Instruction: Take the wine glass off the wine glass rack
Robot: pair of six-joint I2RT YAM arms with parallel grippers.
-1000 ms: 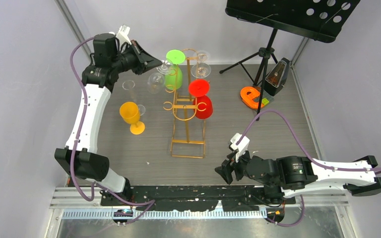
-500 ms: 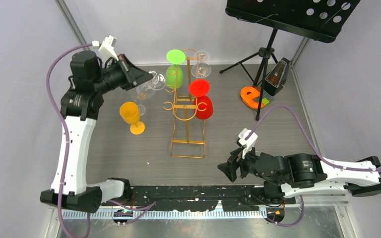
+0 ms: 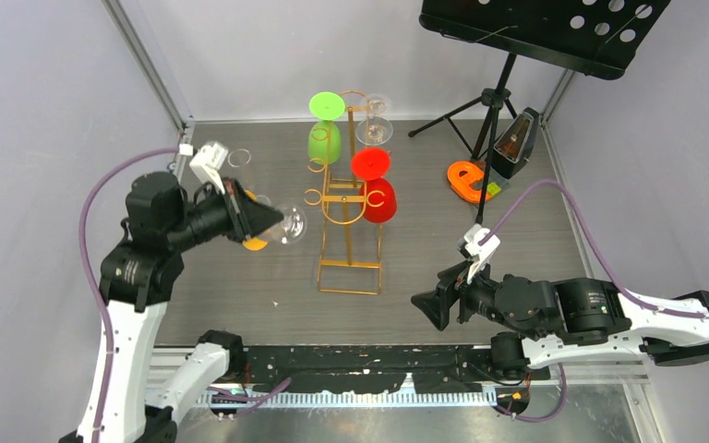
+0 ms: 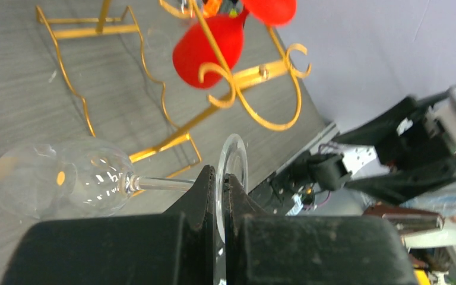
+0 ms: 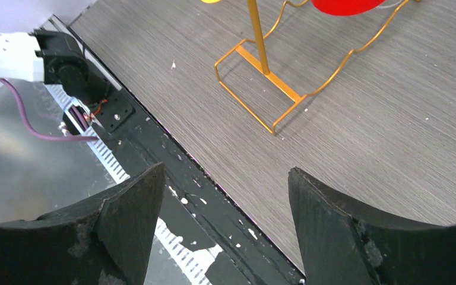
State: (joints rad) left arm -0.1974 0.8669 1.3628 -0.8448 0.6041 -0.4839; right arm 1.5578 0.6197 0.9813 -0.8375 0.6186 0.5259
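A clear wine glass (image 3: 290,224) lies sideways in the air to the left of the gold wine glass rack (image 3: 350,242), apart from it. My left gripper (image 3: 273,220) is shut on the glass's round foot (image 4: 235,159); stem and bowl (image 4: 65,184) point left in the left wrist view. The rack (image 4: 246,80) carries a green glass (image 3: 323,141), a red glass (image 3: 378,197) and another clear glass (image 3: 375,127). My right gripper (image 3: 426,309) is open and empty near the table's front edge, its fingertips (image 5: 144,184) wide apart before the rack's base (image 5: 260,89).
A yellow glass (image 3: 255,244) stands on the table, mostly hidden behind my left gripper. A further clear glass (image 3: 237,159) stands at the back left. A black music stand (image 3: 494,101), a metronome (image 3: 517,138) and an orange object (image 3: 468,181) occupy the back right.
The left arm has swung back from the rack's top toward the near left, carrying the clear glass with it. The right gripper has shifted slightly right and spread wider.
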